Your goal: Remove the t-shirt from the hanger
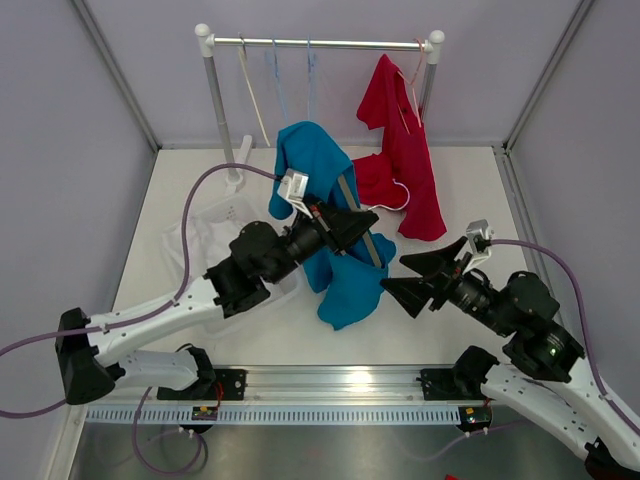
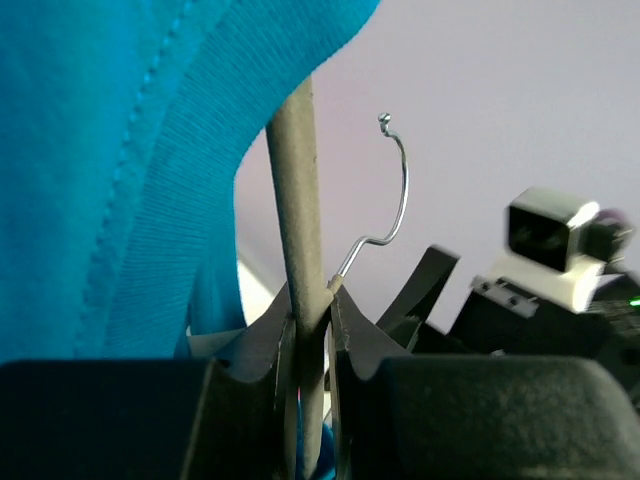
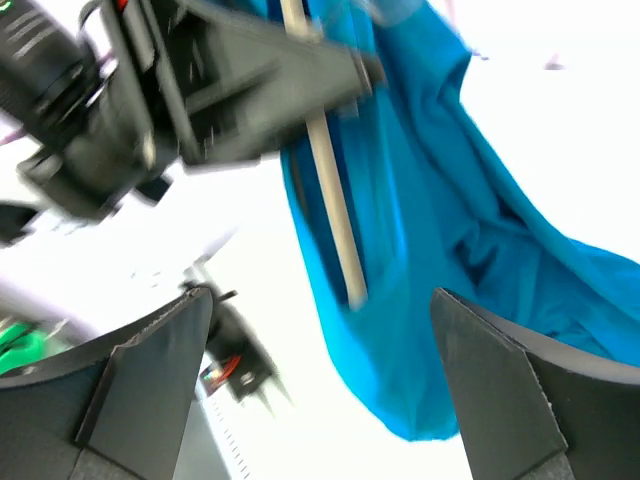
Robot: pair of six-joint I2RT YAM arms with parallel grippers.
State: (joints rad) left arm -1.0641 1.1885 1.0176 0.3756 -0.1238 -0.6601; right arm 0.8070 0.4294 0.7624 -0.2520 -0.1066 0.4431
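A blue t-shirt [image 1: 335, 215] hangs on a beige hanger [image 1: 358, 218] held up over the table's middle. My left gripper [image 1: 362, 228] is shut on the hanger's bar [image 2: 300, 250], right by its metal hook [image 2: 396, 190]. The shirt [image 2: 110, 170] drapes to the left of the bar in the left wrist view. My right gripper [image 1: 412, 274] is open and empty, just right of the shirt's lower end. In the right wrist view the shirt [image 3: 440, 240] and the bar's end [image 3: 335, 210] lie between and beyond the open fingers [image 3: 500, 390].
A rack [image 1: 320, 44] stands at the back with a red garment [image 1: 405, 160] hung at its right end and empty hangers [image 1: 275, 80] to the left. A white basket [image 1: 215, 230] sits on the left under my left arm.
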